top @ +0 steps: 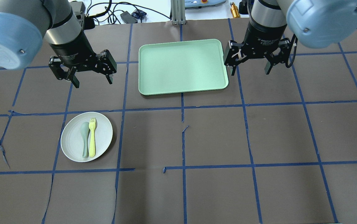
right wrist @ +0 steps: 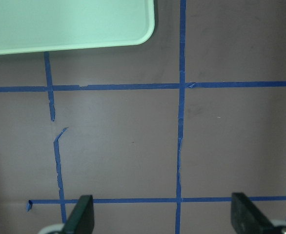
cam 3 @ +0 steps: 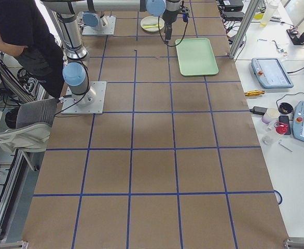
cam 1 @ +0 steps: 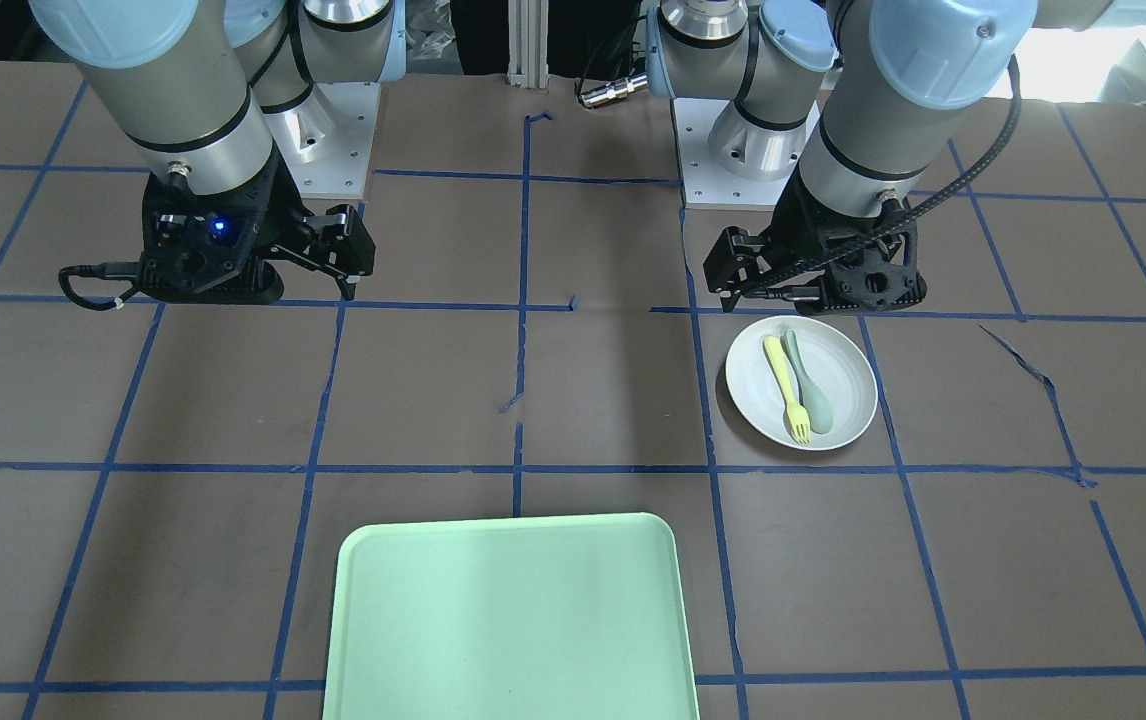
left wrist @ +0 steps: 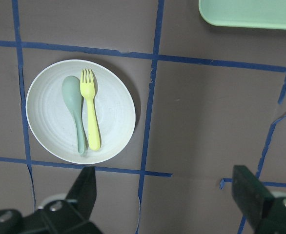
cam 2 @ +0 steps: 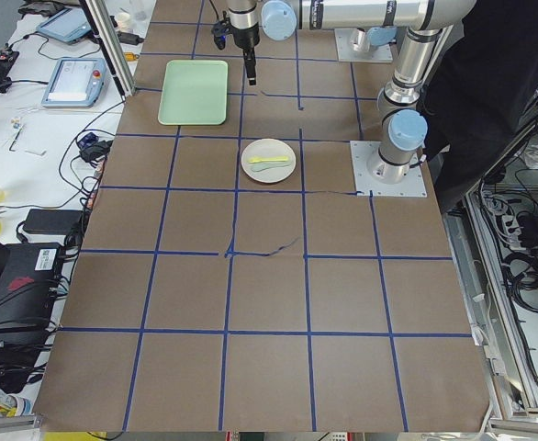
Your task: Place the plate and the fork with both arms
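The white plate [top: 72,146] lies on the brown table on my left side. The pale-yellow fork [top: 92,140] lies inside it next to a grey-green spoon [top: 85,137]. My left gripper [top: 92,81] is open and empty, hovering above the table just beyond the plate, which shows in the left wrist view [left wrist: 113,107] with the fork [left wrist: 91,112]. My right gripper [top: 250,71] is open and empty, hovering beside the right edge of the mint-green tray [top: 181,65]. In the front view the plate [cam 1: 848,380] sits below the left gripper [cam 1: 768,295].
The tray lies at the table's far middle, its corner in the right wrist view [right wrist: 65,22]. Blue tape lines grid the brown cover, with small tears. Arm bases stand at the near edge [cam 1: 733,150]. Bare table surrounds the plate and tray.
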You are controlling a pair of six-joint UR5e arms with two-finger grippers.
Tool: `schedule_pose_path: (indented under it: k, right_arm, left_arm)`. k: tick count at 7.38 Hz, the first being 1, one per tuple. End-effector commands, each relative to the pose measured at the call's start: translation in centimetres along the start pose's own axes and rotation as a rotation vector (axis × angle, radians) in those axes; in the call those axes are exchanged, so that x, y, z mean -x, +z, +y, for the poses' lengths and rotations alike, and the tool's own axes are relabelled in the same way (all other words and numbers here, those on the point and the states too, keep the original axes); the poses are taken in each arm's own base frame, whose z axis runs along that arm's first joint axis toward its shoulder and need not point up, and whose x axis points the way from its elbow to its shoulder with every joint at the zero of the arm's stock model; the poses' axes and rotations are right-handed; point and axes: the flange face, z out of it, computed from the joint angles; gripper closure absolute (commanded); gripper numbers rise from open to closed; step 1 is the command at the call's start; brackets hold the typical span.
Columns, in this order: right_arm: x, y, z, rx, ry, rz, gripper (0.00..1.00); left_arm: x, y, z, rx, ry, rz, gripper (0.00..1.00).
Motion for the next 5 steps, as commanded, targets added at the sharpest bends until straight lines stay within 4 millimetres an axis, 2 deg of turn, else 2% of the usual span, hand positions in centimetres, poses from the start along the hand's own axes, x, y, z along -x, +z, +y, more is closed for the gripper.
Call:
schedule_pose_path:
  k: [1, 2, 3, 4, 5]
  right_arm:
    - [0.0, 0.5, -0.2, 0.010, -0.003, 0.003, 0.00]
    - [0.0, 0.8, -0.4, 0.015, -0.007, 0.002, 0.00]
    - [0.0, 1.7, -0.9, 0.030, -0.002, 0.003, 0.00]
    - [0.0, 1.8, -1.2, 0.020, -0.001, 0.002, 0.00]
    - [0.0, 2.4, -1.7, 0.029, -0.001, 0.003, 0.00]
  left_arm:
    - [0.0, -0.1, 0.1, 0.001, -0.004, 0.011, 0.00]
    - [1.0, 0.1, -0.3, 0.002, -0.005, 0.004, 0.00]
    - [4.4, 1.6, -1.5, 0.034, -0.070, 0.009, 0.00]
    - [9.6, 3.7, -2.9, 0.007, -0.077, 0.024, 0.00]
    - [13.4, 6.0, -3.2, -0.019, -0.028, 0.032, 0.00]
